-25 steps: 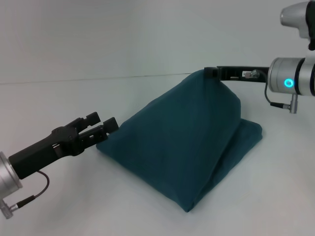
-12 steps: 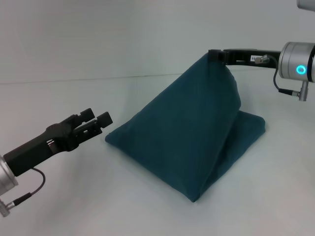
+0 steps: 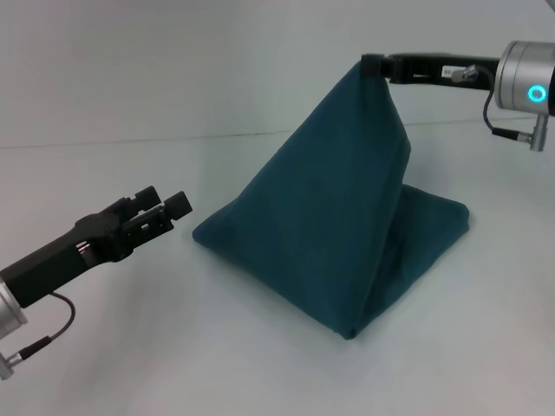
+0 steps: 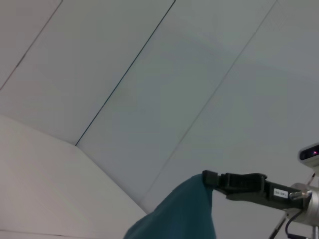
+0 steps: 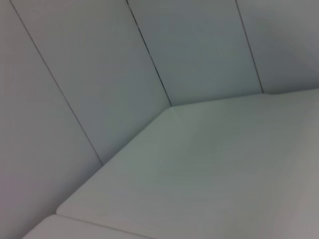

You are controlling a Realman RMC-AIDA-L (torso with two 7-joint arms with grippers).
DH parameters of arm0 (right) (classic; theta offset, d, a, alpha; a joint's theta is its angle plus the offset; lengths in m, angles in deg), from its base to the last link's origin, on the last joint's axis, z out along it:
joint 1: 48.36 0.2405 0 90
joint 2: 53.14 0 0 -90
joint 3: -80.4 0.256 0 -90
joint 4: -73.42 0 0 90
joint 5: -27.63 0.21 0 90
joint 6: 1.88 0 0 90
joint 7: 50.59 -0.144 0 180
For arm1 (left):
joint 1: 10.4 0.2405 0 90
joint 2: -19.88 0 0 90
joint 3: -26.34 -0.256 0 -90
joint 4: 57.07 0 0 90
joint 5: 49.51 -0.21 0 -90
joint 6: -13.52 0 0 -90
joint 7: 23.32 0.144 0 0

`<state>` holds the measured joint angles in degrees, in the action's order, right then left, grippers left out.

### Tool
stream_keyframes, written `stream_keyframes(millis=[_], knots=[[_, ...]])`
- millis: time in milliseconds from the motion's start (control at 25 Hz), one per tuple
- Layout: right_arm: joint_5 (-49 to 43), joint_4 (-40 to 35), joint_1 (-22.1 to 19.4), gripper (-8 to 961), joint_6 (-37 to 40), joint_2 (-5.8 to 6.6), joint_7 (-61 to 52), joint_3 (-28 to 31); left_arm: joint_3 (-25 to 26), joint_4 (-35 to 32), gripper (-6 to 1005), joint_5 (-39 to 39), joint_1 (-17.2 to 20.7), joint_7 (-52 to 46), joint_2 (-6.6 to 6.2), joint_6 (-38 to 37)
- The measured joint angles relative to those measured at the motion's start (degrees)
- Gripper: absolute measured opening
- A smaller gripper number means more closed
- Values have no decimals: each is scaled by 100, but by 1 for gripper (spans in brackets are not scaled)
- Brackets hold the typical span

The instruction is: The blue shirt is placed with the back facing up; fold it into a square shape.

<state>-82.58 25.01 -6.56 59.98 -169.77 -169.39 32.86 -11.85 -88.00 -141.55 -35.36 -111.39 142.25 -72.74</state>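
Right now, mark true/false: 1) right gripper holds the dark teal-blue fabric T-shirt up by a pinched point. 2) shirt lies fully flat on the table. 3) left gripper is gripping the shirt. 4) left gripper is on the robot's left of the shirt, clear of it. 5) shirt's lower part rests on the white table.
1) True. The right gripper is shut on the dark teal-blue fabric T-shirt, pulling it into a peak.
2) False. It hangs tent-like from that raised point.
3) False. The left gripper is open and holds nothing.
4) True. White surface shows between it and the cloth.
5) True. The base spreads on the white table.
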Motion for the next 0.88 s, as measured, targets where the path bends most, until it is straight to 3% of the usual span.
stream_keyframes(millis=[560,880], knots=[[148,-190,-375,19,2,-33,18,200,31,0,953,2,0,-4,1,-2],[109,525,-530,32,-659,-16,63,177,-3,39,953,-41,-33,-73,15,47]])
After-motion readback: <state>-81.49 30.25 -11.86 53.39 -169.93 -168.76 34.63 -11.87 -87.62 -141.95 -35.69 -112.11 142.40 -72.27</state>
